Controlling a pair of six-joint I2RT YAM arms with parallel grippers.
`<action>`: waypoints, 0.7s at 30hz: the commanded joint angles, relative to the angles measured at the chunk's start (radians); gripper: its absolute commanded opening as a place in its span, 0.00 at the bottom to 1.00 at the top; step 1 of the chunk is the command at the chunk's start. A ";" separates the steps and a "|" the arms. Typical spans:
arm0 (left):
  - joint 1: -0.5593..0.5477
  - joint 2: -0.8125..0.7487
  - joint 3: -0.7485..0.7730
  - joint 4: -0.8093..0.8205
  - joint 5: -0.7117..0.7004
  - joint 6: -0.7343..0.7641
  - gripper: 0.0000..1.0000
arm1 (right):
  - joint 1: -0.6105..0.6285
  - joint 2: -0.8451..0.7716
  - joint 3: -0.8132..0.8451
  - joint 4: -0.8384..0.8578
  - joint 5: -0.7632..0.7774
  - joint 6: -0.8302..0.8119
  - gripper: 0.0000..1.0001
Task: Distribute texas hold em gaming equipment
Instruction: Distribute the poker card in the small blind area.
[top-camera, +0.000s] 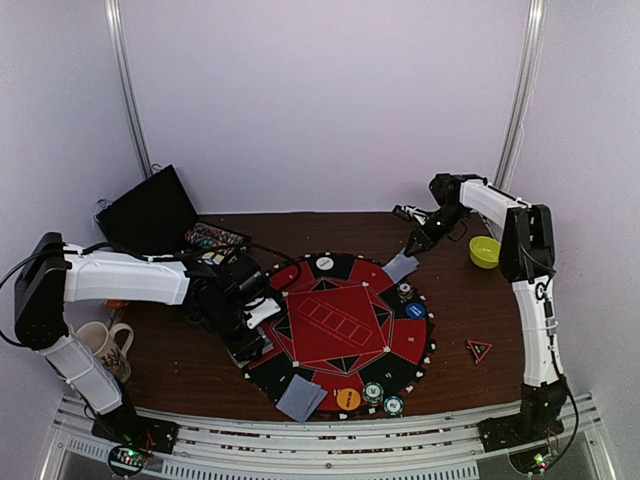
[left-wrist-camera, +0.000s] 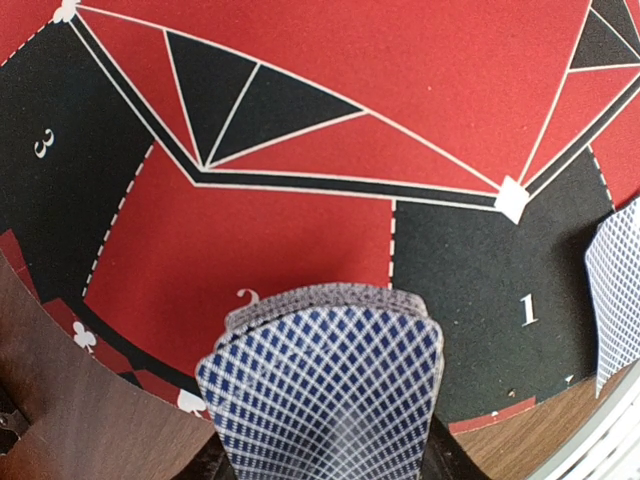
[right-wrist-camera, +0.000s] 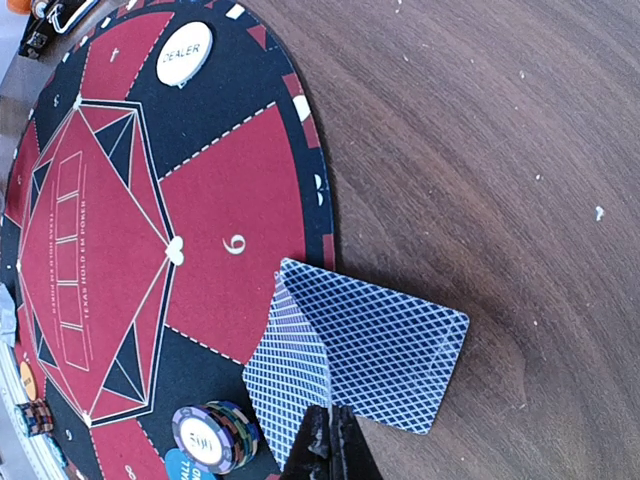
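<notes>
Left jaws pinch a bowed deck (left-wrist-camera: 325, 390) of blue-lattice-backed cards; right jaws pinch two fanned cards (right-wrist-camera: 385, 350) at the poker mat's (top-camera: 330, 320) 1 o'clock edge.

Even, bright light, soft shadows; close-up cards (left-wrist-camera: 320, 390) slightly blurred

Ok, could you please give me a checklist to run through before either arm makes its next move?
1. The left gripper grips the bowed card stack: ok.
2. That stack hangs over the seat 2 segment: ok.
3. The right gripper is shut on the fanned cards: ok.
4. Those cards lie inside the seat 6 segment: not ok, mostly over bare table.
5. Seat 6 free of chips: ok; the chip stack sits next door.
6. Cards touching the surface: cannot tell.
</notes>
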 joint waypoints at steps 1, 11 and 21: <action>-0.004 -0.020 0.016 -0.002 -0.004 0.015 0.41 | -0.004 0.024 0.040 -0.044 -0.008 -0.039 0.00; -0.004 -0.015 0.020 -0.003 -0.003 0.021 0.41 | -0.002 0.072 0.074 -0.051 0.045 -0.062 0.00; -0.004 0.001 0.027 -0.002 0.002 0.026 0.41 | 0.018 0.085 0.072 0.018 0.084 -0.071 0.00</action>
